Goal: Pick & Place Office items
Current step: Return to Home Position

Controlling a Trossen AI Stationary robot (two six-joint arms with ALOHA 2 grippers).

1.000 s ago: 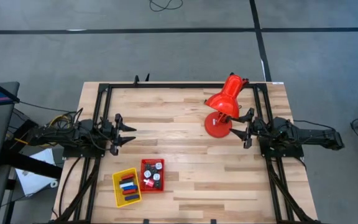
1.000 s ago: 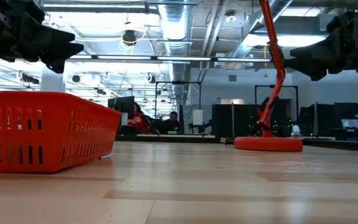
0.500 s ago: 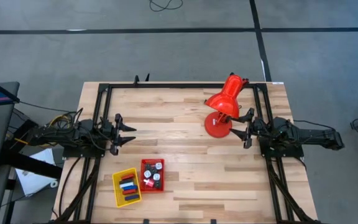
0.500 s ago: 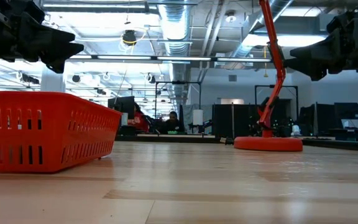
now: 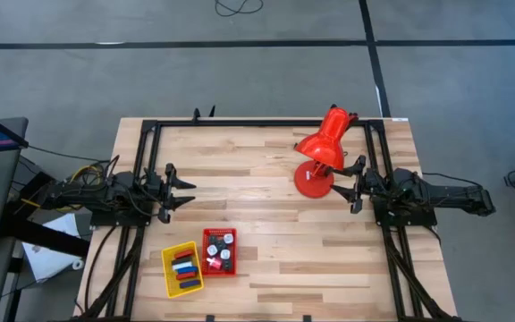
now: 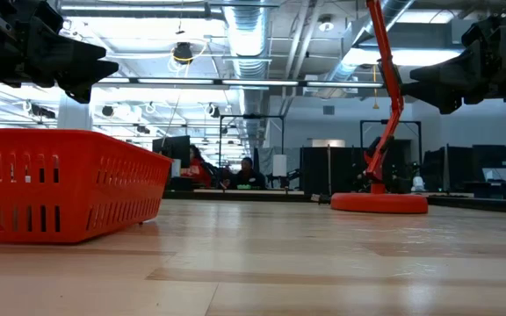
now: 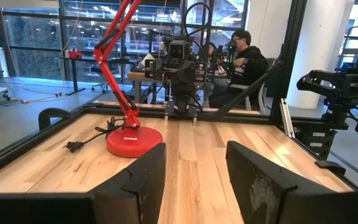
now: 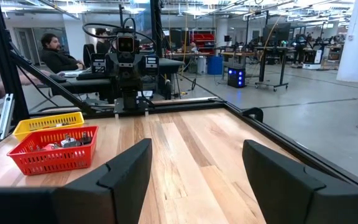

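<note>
Wooden planks make up the table (image 5: 275, 268), which stands on a grey floor in a wide workshop where people (image 7: 244, 62) sit at desks beyond it. A black frame (image 5: 257, 122) runs round the table's far and side edges.

Seen from above, the left gripper (image 5: 189, 194) hangs at 9 o'clock, above the wood just inside the left rail. Its jaws are part open, empty and touching nothing; the left wrist view shows plain table between its two fingers (image 7: 143, 180). The right gripper (image 5: 352, 186) faces it from 3 o'clock, inside the right rail, with jaws a little wider open and empty. In the low view both grippers sit well above the tabletop.

A red desk lamp (image 5: 322, 148) stands at 1 o'clock. Its round base lies just beside the right gripper's fingertips, at their 9 o'clock, without touching them, and its cord and plug (image 7: 73, 146) lie on the wood beside the base.

At 7 o'clock, near the front edge, the yellow bin (image 5: 166, 270) and the red bin (image 5: 206, 250) stand side by side, touching or nearly so, well apart from both grippers. The office items are all in these bins: stick-like blue, red, black and white pieces (image 5: 183, 266) in the yellow one, round and blocky pieces (image 5: 219, 255) in the red one.

Bare wood stretches from the left gripper to the lamp's base through the centre, and on out to 5 o'clock.
</note>
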